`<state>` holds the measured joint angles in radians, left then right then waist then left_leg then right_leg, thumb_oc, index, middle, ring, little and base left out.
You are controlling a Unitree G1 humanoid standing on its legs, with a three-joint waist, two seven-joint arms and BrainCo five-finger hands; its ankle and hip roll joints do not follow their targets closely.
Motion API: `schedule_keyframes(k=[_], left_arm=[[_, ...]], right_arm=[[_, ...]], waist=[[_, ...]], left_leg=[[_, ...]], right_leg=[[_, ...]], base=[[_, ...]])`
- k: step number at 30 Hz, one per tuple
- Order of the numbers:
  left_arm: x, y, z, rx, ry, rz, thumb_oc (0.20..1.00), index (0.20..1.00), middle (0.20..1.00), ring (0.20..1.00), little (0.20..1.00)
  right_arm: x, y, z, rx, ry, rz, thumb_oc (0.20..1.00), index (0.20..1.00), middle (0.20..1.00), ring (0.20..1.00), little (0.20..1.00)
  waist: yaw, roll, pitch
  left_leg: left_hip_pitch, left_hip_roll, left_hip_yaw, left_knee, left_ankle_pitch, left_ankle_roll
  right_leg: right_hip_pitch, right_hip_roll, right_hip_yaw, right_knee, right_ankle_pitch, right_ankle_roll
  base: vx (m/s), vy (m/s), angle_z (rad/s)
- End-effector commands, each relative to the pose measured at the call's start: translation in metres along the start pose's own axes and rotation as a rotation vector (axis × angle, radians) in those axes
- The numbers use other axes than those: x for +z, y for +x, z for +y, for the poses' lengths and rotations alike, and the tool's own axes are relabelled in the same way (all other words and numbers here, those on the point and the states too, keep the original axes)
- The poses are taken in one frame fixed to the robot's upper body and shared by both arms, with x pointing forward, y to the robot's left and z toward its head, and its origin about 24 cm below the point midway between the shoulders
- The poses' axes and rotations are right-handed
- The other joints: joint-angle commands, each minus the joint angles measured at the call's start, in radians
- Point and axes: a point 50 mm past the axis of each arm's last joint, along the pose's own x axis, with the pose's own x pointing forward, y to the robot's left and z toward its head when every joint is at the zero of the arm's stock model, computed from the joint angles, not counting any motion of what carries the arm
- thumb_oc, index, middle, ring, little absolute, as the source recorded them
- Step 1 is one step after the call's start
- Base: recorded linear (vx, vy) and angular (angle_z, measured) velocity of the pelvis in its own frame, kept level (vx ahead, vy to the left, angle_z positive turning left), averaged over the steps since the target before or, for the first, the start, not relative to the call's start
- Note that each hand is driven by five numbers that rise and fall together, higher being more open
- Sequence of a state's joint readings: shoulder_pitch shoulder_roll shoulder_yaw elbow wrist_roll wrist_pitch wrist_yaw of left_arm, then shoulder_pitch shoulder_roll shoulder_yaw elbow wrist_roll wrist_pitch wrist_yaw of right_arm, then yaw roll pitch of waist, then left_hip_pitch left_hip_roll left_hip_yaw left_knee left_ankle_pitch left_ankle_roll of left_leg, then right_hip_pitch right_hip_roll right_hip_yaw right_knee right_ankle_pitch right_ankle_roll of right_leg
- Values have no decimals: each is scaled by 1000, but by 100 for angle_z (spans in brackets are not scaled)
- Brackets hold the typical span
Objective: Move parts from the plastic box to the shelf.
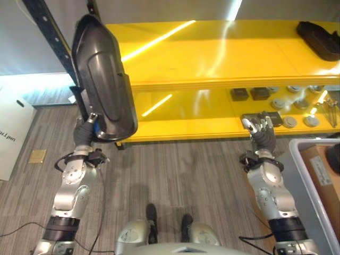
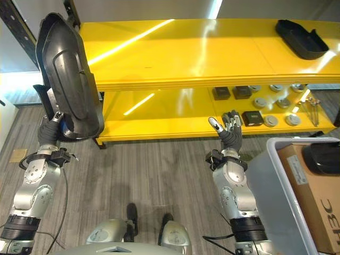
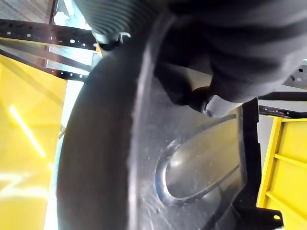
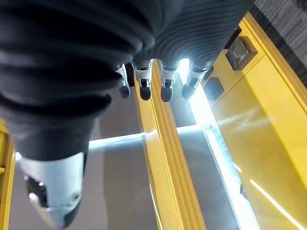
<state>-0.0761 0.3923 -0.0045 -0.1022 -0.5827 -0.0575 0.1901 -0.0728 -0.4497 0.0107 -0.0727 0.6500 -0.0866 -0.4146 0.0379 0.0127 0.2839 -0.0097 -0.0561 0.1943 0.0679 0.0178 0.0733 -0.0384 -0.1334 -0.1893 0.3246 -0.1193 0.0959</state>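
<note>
Black part [image 1: 103, 79] gripped upright by left hand [image 1: 85, 130] — beside yellow shelf [image 1: 223, 53], right hand [image 1: 260, 130] empty

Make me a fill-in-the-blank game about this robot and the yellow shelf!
1. The big black part is held up by the robot's ____ hand.
2. The shelf is painted ____.
3. The right hand is ____, holding nothing.
4. Another black part already lies on the ____ level of the shelf.

Missing words: left; yellow; open; top
</note>
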Motion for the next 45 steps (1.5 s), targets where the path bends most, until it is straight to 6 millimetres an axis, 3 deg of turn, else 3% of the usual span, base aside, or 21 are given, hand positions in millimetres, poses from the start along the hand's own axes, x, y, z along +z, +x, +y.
schedule_keyframes(k=[1,3,5,8,12,13,15,17,18,19,21,22,25,28,30,32,34,39,40,43,45], left_arm=[[40,6,-6,-113,70,-169,200,200,200,200,200],[43,5,-6,-109,75,-177,200,200,200,200,200],[44,4,-8,-103,59,-165,200,200,200,200,200],[40,4,-11,-113,43,-147,200,200,200,200,200],[38,4,-15,-171,39,-131,200,200,200,200,200],[38,4,-17,-190,41,-128,200,200,200,200,200],[40,5,-24,-236,54,-141,200,200,200,200,200],[42,4,-22,-209,54,-153,200,200,200,200,200],[42,4,-22,-206,53,-154,200,200,200,200,200],[43,5,-20,-195,50,-155,200,200,200,200,200],[44,8,-19,-189,54,-171,200,200,200,200,200],[46,10,-20,-197,51,-177,200,200,200,200,200],[44,6,-18,-189,40,-190,200,200,200,200,200],[44,1,-17,-182,-5,-184,200,200,200,200,200],[45,4,-29,-184,-62,-179,200,200,200,200,200],[47,10,-36,-186,-98,-166,200,200,200,200,200],[46,12,-36,-174,-71,-162,200,200,200,200,200],[37,8,-26,-143,-95,-120,200,200,200,200,200],[34,6,-23,-141,-98,-108,200,200,200,200,200],[31,2,-20,-128,-92,-107,200,200,200,200,200],[32,3,-20,-127,-95,-107,200,200,200,200,200]], right_arm=[[24,1,10,26,79,-120,1000,1000,1000,1000,1000],[25,-1,11,28,92,-136,1000,1000,1000,1000,1000],[29,-2,12,20,74,-177,1000,1000,1000,1000,1000],[30,-2,10,34,39,-181,1000,1000,1000,1000,1000],[31,0,1,36,43,-159,1000,1000,1000,1000,1000],[31,0,0,34,48,-156,1000,1000,1000,1000,1000],[30,-4,-5,20,56,-150,1000,1000,1000,1000,1000],[23,-10,-6,51,43,-116,1000,1000,1000,1000,1000],[22,-10,-6,53,42,-114,1000,1000,1000,1000,1000],[20,-10,-5,65,44,-102,1000,1000,1000,1000,1000],[20,-9,-9,75,37,-97,1000,1000,1000,1000,1000],[22,-7,-13,73,37,-99,1000,1000,1000,1000,1000],[21,-14,-21,83,33,-76,1000,1000,1000,1000,1000],[23,-20,-27,116,8,-62,1000,1000,1000,1000,1000],[30,-8,-26,115,-15,-91,1000,1000,1000,1000,1000],[34,1,-20,116,-21,-109,1000,1000,1000,1000,1000],[31,0,-20,112,-23,-89,1000,1000,1000,1000,1000],[19,-6,-26,118,-52,-33,1000,1000,1000,1000,1000],[17,-9,-29,116,-66,-28,1000,1000,1000,1000,1000],[13,-10,-35,121,-59,-29,1000,1000,1000,1000,1000],[12,-8,-34,122,-66,-31,1000,1000,1000,1000,1000]], waist=[[14,-20,-60],[15,-20,-58],[23,-23,-70],[13,-31,-79],[11,-39,-93],[9,-40,-94],[-13,-32,-80],[-51,-15,-39],[-50,-14,-39],[-59,-21,-35],[-83,-41,-27],[-99,-50,-20],[-132,-59,1],[-149,-77,-24],[-156,-89,-44],[-143,-94,-50],[-143,-94,-51],[-161,-78,-75],[-165,-78,-84],[-148,-82,-81],[-142,-82,-76]], left_leg=[[-39,31,-49,66,-70,-26],[-36,37,-39,71,-73,-32],[-31,55,-24,60,-67,-44],[-37,64,-29,27,-40,-58],[-60,58,-36,8,-30,-60],[-65,55,-34,7,-30,-55],[-70,55,-19,13,-39,-23],[-46,62,-19,62,-72,4],[-48,65,-17,63,-70,2],[-39,68,-16,73,-78,-9],[-16,76,-38,84,-108,-41],[-4,89,-56,92,-124,-50],[49,149,-53,117,-158,-56],[73,195,-38,103,-163,-74],[71,287,-33,137,-156,-115],[41,364,-18,184,-115,-137],[-11,407,-26,249,-53,-144],[-10,460,-29,283,81,-184],[-4,465,-32,308,138,-203],[-85,355,-103,432,121,-177],[-146,301,-90,457,135,-168]], right_leg=[[-5,-70,-25,109,109,51],[-7,-73,-35,79,106,54],[33,-61,-52,-36,93,57],[59,-27,-29,-125,78,58],[86,-11,-16,-144,59,58],[82,-12,-15,-125,64,62],[2,-19,0,74,99,75],[-213,-43,53,406,173,75],[-221,-40,55,399,178,72],[-227,-46,63,290,189,68],[-192,-44,95,-103,220,76],[-179,-42,133,-304,265,90],[-198,-56,169,-402,320,117],[-148,-58,173,-373,298,129],[-162,-33,161,-172,225,95],[-178,-7,114,-71,152,52],[-171,20,87,-44,121,18],[-134,73,57,-70,93,-31],[-101,92,57,-119,96,-50],[-41,124,98,-196,111,-74],[-6,139,107,-228,118,-84]], base=[[118,55,3],[134,-31,-22],[139,-121,-53],[70,-72,-43],[45,-38,-29],[28,-22,-14],[42,21,-15],[113,0,-33],[171,-170,-45],[206,-282,-25],[351,-469,-24],[354,-448,-14],[443,-445,12],[401,-389,33],[500,-634,47],[410,-596,55],[244,-380,38],[252,-217,9],[309,-156,19],[176,-82,-2],[175,0,-20]])
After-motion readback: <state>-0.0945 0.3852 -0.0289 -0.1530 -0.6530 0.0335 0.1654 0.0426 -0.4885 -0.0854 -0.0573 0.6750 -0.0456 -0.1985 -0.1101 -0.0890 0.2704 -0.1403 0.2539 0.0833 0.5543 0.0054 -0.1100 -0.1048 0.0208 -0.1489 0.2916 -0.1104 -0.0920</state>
